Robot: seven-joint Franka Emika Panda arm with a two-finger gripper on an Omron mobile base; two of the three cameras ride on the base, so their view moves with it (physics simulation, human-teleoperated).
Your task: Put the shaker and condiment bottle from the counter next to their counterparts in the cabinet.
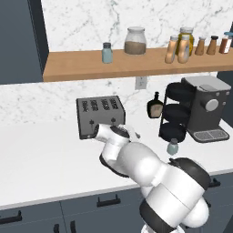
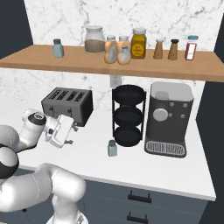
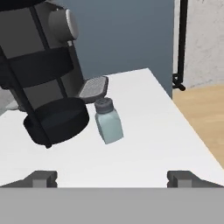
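We see the gripper (image 2: pixel 73 130) low over the white counter (image 1: pixel 50 164), just in front of the toaster (image 1: pixel 100 115), pointing toward the 3-tier black rack (image 2: pixel 127 115). Fingers (image 3: pixel 41 178) spread wide and released, nothing between them.

The shaker (image 3: pixel 107 120) stands upright on the counter, dead ahead in the hand view at about 12 o'clock from the fingertips, well apart from them. It sits just beside the rack's bottom tier, at about 7 o'clock from the rack in the right base view (image 2: pixel 112 148) and about 6 o'clock in the left base view (image 1: pixel 172 146). The coffee machine (image 2: pixel 169 118) is at 3 o'clock of the rack.

On the cabinet (image 2: pixel 109 61) shelf board, the twin shaker (image 2: pixel 57 48) stands alone toward the 9 o'clock end. Next along is a wide glass jar (image 2: pixel 94 40) of brown grains. 2 amber-orange pale-capped bottles stand touching side by side: the condiment bottle (image 2: pixel 111 50) and its counterpart (image 2: pixel 124 50); we can't tell which is which. Just behind them is a yellow jar (image 2: pixel 138 43), then 3 slim spice bottles (image 2: pixel 173 49) toward the 3 o'clock end.

A squat dark brown bottle (image 1: pixel 155 106) stands on the counter against the marble wall, between toaster and rack.
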